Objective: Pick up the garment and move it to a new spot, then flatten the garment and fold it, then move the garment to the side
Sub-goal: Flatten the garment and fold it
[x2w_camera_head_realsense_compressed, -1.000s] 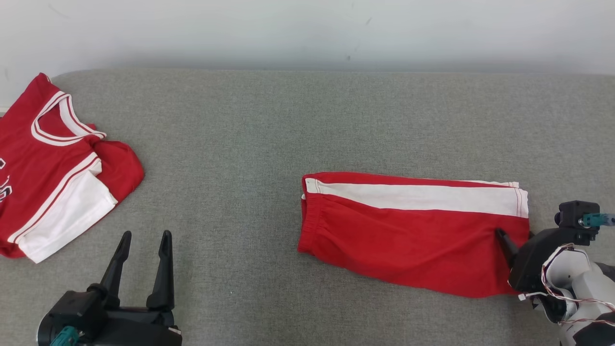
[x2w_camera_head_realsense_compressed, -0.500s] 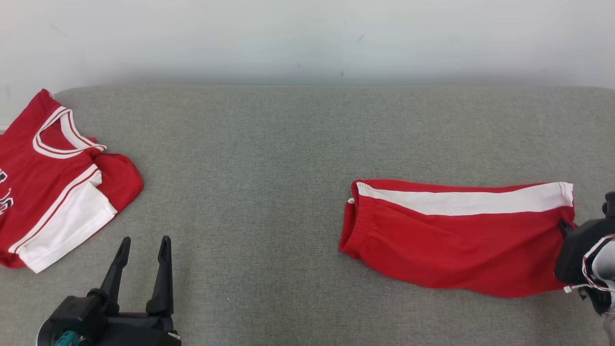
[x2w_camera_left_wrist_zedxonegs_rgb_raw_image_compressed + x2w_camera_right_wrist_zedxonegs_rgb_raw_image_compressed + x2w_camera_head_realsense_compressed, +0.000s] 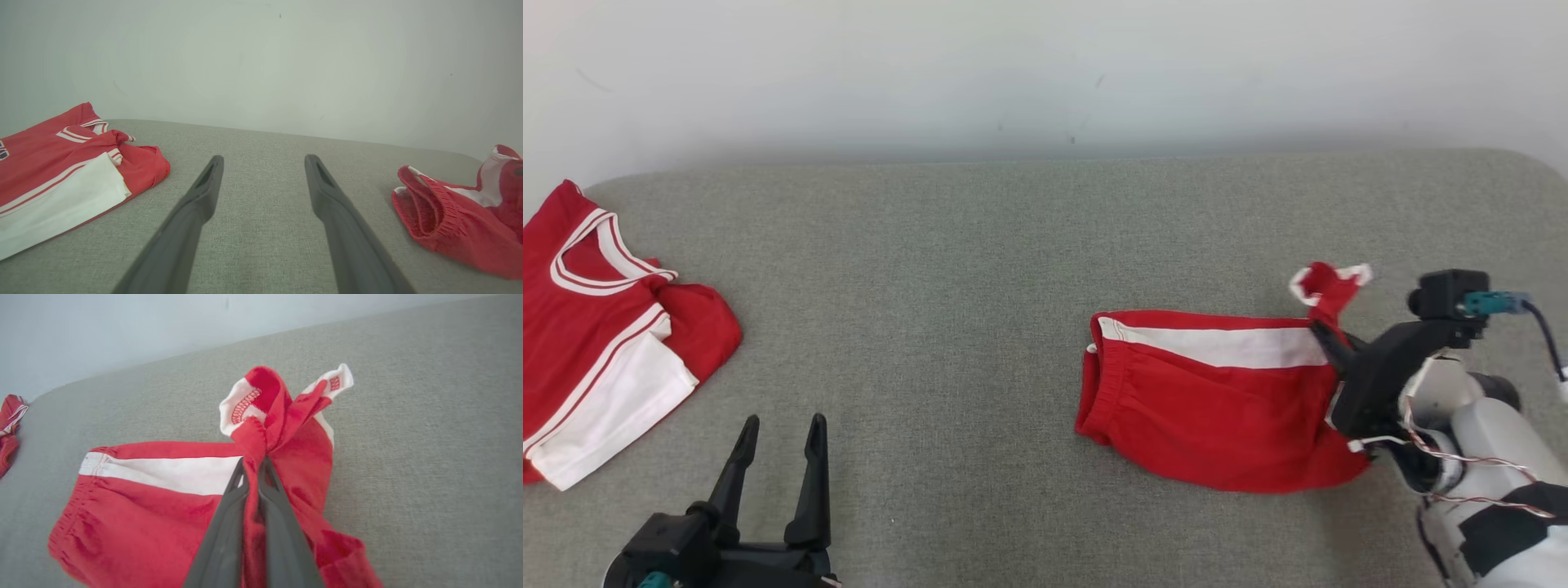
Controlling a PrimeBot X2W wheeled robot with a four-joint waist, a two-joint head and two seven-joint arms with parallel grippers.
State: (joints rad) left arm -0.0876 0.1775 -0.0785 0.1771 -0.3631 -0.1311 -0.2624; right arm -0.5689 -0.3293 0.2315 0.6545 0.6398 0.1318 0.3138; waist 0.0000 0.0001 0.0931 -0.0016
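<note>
The garment, red shorts (image 3: 1209, 400) with a white side stripe, lies on the grey cushion at the right, waistband to the left. My right gripper (image 3: 1319, 331) is shut on the leg-hem end, which is bunched and raised off the surface. In the right wrist view the closed fingers (image 3: 254, 461) pinch the red fabric, and the hem of the shorts (image 3: 163, 514) flares up above them. My left gripper (image 3: 783, 420) stands open at the lower left, holding nothing. In the left wrist view the left gripper (image 3: 263, 159) points at bare cushion, with the shorts (image 3: 457, 220) off to the right.
A red and white jersey (image 3: 596, 327) lies at the cushion's left edge, also seen as the jersey (image 3: 57, 163) in the left wrist view. The grey cushion (image 3: 931, 286) runs wide between the two garments. A pale wall (image 3: 1045, 73) stands behind it.
My right gripper has shut on the shorts' leg hem, pulled the shorts a little to the right and lifted that end. The head view has shifted. The left gripper is unchanged.
</note>
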